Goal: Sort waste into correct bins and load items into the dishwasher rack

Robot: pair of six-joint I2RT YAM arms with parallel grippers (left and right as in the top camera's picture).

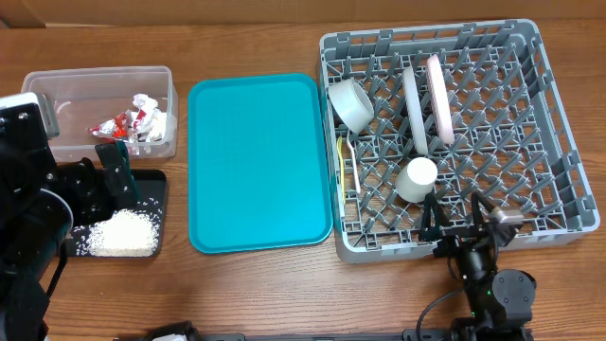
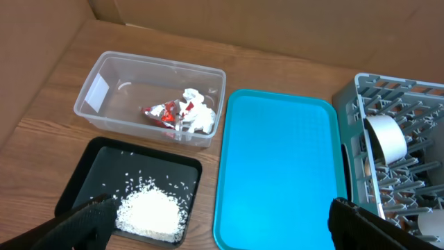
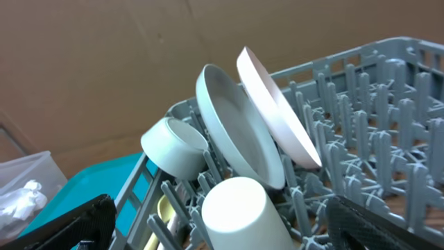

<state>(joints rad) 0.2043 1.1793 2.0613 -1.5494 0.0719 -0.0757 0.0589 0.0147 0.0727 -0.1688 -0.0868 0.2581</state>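
I see left tool [image 2: 220,208] and right tool [image 1: 455,216] wide open, empty; rice [image 1: 123,232] in black tray [image 1: 151,180], 2 plates [image 1: 416,106] in rack [image 1: 426,30].

Bright even light, soft shadows, sharp

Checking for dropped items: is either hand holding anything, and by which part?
Nothing is held; left hand and right hand are both open and empty.

Note the colours: brown wood-grain counter [image 1: 284,294]; teal serving tray [image 1: 260,161]; grey rack [image 1: 511,142] with lattice floor; clear tub [image 2: 163,62]; black tray [image 2: 104,170]; white rice [image 2: 149,212]; red packet [image 2: 158,113]; white tissue [image 2: 198,111]; white cup [image 1: 417,178]; pale grey plate [image 1: 415,109]; white plate [image 1: 438,95]; grey bowl [image 1: 352,104]; yellow utensil [image 1: 345,161].
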